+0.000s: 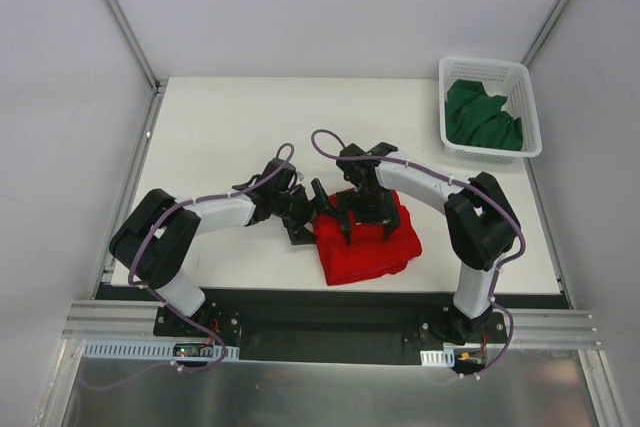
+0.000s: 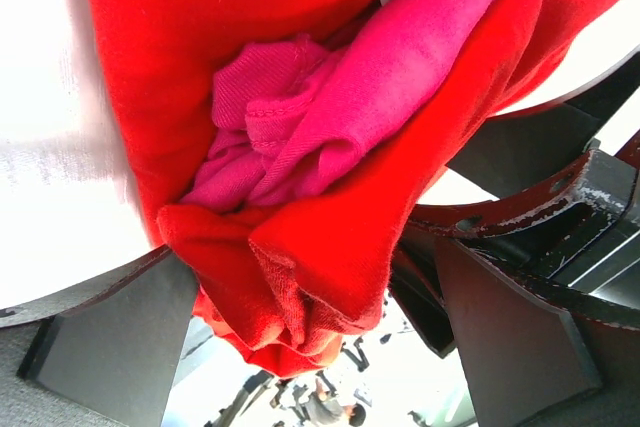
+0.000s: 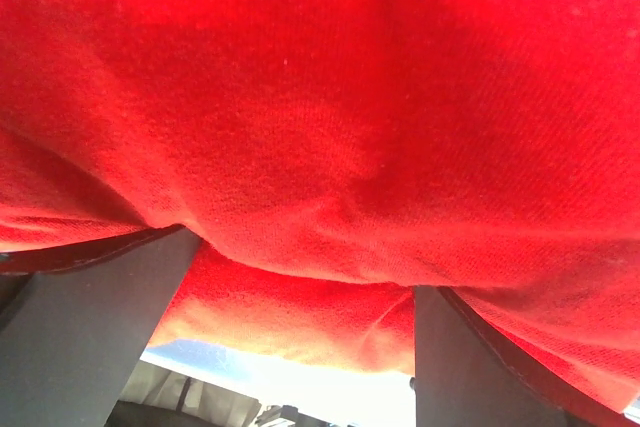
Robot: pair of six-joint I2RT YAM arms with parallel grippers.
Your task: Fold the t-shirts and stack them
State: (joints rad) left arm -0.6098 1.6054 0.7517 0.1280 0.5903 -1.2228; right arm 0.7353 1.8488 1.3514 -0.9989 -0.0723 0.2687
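A bright red t-shirt (image 1: 368,245) lies folded into a thick bundle on the white table (image 1: 230,137), near the front edge. In the left wrist view a magenta-pink t-shirt (image 2: 330,97) shows tucked inside the red t-shirt (image 2: 330,237). My left gripper (image 1: 312,209) is at the bundle's left edge, open wide, with the red folds (image 2: 305,267) bulging between its fingers (image 2: 110,347). My right gripper (image 1: 365,215) stands over the bundle's middle, open, and red cloth (image 3: 320,127) fills its view and sags between its fingers (image 3: 80,337). A dark green t-shirt (image 1: 485,117) lies crumpled in the basket.
The white lattice basket (image 1: 455,72) stands at the table's back right corner. Grey walls close in the table on the left, back and right. Both arms bend inward, their wrists close together over the red bundle.
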